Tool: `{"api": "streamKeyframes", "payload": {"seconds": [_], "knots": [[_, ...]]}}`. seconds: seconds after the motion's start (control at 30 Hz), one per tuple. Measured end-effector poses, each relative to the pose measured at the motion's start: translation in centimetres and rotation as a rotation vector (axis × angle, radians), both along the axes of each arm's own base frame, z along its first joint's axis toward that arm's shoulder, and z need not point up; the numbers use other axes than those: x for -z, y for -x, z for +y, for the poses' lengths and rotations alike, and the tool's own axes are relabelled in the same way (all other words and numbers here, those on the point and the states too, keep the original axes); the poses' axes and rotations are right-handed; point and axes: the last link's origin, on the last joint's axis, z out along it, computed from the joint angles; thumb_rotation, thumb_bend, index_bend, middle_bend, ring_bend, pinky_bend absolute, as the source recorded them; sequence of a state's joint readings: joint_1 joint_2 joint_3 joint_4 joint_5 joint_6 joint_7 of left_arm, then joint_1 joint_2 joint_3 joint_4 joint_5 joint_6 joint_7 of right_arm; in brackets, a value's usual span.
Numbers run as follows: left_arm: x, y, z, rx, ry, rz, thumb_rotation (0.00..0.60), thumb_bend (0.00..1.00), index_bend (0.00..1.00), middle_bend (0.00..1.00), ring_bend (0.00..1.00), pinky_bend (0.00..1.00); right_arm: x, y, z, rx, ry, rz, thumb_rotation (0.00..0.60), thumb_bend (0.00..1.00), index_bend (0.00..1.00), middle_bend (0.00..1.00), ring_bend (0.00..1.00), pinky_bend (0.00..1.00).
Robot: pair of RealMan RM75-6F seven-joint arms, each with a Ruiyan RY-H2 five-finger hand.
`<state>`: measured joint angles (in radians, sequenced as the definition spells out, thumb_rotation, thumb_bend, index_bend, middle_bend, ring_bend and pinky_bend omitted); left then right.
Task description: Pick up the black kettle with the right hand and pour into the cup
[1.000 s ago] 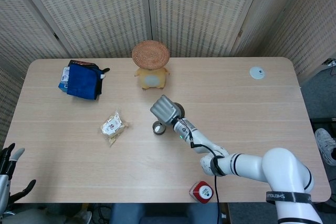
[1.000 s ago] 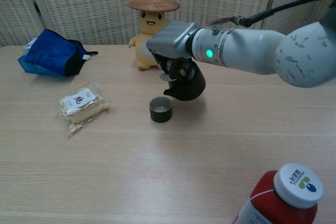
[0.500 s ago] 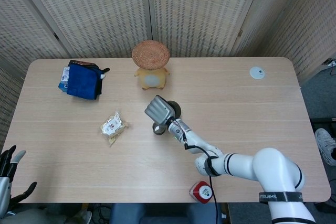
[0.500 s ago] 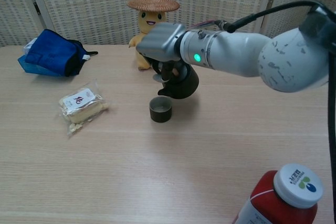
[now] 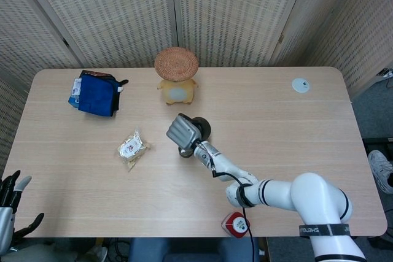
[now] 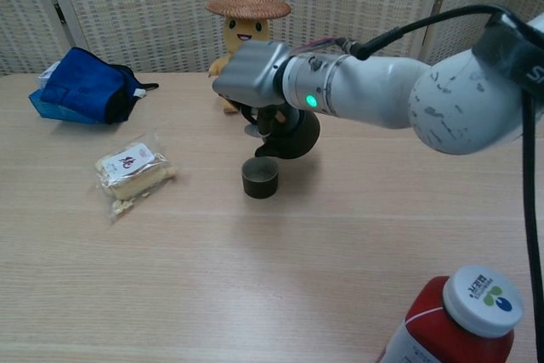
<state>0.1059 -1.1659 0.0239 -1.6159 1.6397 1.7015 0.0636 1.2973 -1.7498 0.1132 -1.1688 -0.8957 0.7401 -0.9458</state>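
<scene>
Black round kettle (image 6: 295, 132) tipped in our right hand's (image 6: 255, 82) grasp above the small dark cup (image 6: 260, 177), we risk spilling past its narrow rim.

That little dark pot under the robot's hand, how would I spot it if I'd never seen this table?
Start at the yellow doll with the woven straw hat at the table's far edge, then come toward the near side to the right hand holding the tilted black kettle. Just below it stands the cup: short, round, dark, open-topped, the only empty vessel there.

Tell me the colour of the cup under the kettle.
Dark olive-grey cup, clearest in the chest view.
</scene>
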Motion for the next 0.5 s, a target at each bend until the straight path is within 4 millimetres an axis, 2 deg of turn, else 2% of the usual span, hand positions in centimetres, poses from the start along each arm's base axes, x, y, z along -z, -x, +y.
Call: {"api": "streamKeyframes", "payload": {"seconds": [0.5], "knots": [[-0.06,0.18,-0.25,-0.009,-0.007,-0.002,0.600,0.22,0.12,0.00,0.00,0.00,0.23,-0.37,0.42,-0.061,0.030,0.062,0.474,0.42,0.98,0.95,0.93,0.54]]}}
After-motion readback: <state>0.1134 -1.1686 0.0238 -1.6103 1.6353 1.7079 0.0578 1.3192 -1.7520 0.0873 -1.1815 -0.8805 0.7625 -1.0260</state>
